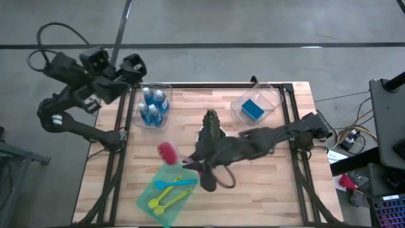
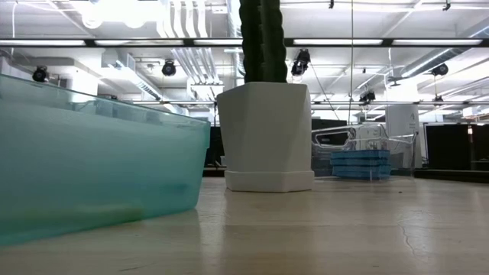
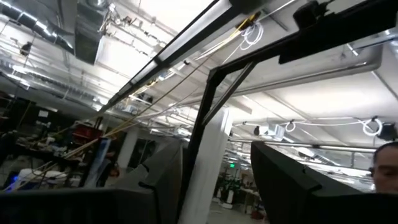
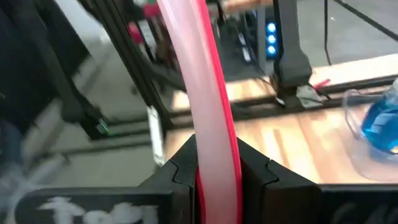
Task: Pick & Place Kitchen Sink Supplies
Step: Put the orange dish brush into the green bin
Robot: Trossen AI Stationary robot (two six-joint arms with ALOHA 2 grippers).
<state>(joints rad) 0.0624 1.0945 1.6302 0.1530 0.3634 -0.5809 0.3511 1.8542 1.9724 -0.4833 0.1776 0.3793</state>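
My right gripper reaches across the table's middle and is shut on the red brush, whose pink-red handle fills the right wrist view. Blue, yellow and lime brushes lie in the green tray. Four blue bottles stand in a clear container at the far left. A blue sponge lies in a clear container at the far right. My left gripper is raised beyond the table's far left corner, open, its camera looking at the ceiling. My right gripper pinches the red brush's handle between its two fingers, coming roughly level from the table's right. The handle runs out ahead of the fingers toward the table's left, with the bristled head near the tray's far corner. Whether the head touches anything, I cannot tell.
The dark green cactus in its white pot stands mid-table, just beyond my right arm. The green tray's wall fills the low view's left. Bare wood lies on the near right of the table.
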